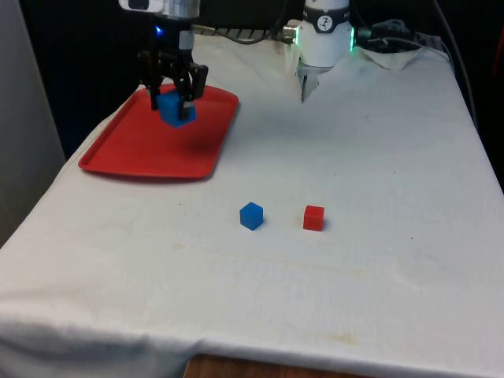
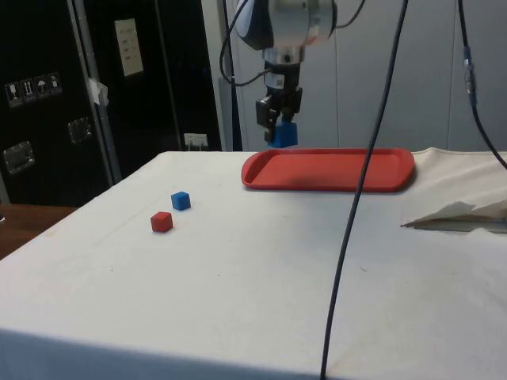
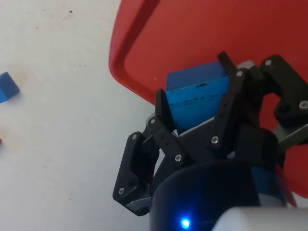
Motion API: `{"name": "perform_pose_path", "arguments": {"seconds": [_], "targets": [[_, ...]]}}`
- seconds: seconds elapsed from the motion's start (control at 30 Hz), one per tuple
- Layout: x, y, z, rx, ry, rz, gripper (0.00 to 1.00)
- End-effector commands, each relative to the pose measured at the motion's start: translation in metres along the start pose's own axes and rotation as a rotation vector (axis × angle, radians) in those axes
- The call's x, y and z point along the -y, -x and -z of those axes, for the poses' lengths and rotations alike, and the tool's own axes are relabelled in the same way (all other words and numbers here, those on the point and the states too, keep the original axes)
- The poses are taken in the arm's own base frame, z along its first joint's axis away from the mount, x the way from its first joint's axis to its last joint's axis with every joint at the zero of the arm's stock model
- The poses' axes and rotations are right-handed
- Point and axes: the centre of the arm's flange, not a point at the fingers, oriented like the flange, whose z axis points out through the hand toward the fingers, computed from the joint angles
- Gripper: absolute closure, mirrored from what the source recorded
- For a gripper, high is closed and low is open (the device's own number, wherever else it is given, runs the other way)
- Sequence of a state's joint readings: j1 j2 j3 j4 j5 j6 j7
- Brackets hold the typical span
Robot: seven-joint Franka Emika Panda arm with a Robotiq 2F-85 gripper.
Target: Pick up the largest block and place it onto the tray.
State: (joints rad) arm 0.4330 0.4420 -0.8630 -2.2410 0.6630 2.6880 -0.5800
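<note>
Nearest me, a small blue cube (image 1: 251,215) and a small red cube (image 1: 313,217) sit side by side on the white cloth (image 1: 354,157), well apart from the action. Over by the red tray (image 1: 130,150), the gripper (image 1: 175,98) holds the large blue block (image 1: 176,109) clamped between its fingers, raised above the tray's near edge. It looks like the carry step; next I'd expect a shift inward, a descent, then release.

White-clothed table (image 1: 378,157), red tray (image 1: 142,150), small blue block (image 1: 251,215), red block (image 1: 313,217)
</note>
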Motion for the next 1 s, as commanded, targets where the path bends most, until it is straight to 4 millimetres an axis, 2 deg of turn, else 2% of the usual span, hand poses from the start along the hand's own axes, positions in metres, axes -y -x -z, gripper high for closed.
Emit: {"name": "perform_pose_path", "arguments": {"seconds": [0.0,0.37,0.4,0.53,0.67,0.7,0.77,0.97], "targets": [[-0.002,0.004,0.002,-0.007,-0.001,0.004,0.83],[-0.019,0.029,-0.011,0.040,0.008,0.041,0.83],[-0.017,0.026,-0.010,0.042,0.005,0.035,0.83],[-0.027,0.037,-0.017,0.062,0.017,0.052,0.83],[-0.036,0.040,-0.019,0.071,0.025,0.052,0.83],[-0.032,0.040,-0.020,0.076,0.027,0.052,0.83],[-0.042,0.042,-0.020,0.074,0.027,0.049,0.83],[-0.052,0.044,-0.026,0.077,0.026,0.042,0.83]]}}
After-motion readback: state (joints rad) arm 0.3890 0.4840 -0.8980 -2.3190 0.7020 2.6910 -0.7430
